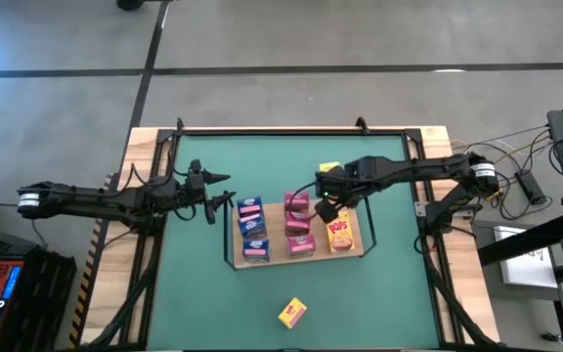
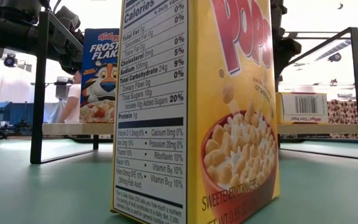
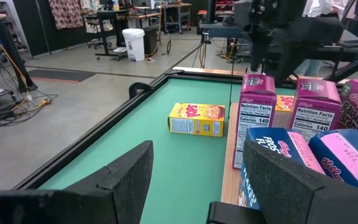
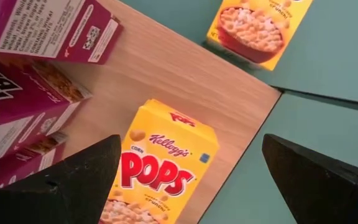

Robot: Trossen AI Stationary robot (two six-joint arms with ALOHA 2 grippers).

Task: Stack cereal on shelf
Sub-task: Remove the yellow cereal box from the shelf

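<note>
The shelf (image 1: 360,252) is a light-wood board with black rails, in the middle of the green table. On it lie three blue cereal boxes (image 1: 253,230), several pink ones (image 1: 299,223) and a yellow one (image 4: 160,165), flat with its front up. My right gripper (image 4: 191,146) hangs open above that yellow box, pointing down, touching nothing. A second yellow box (image 1: 328,171) lies on the table beyond the shelf. A third (image 1: 292,312) stands near the front edge. My left gripper (image 1: 225,190) waits open left of the shelf.
The third yellow box (image 2: 197,112) fills the low view. Behind it a blue box (image 2: 99,74) stands on the raised shelf board (image 2: 73,129). Black frame rails (image 1: 291,131) run around the table. Green table (image 1: 194,293) lies bare to the near left and right of the shelf.
</note>
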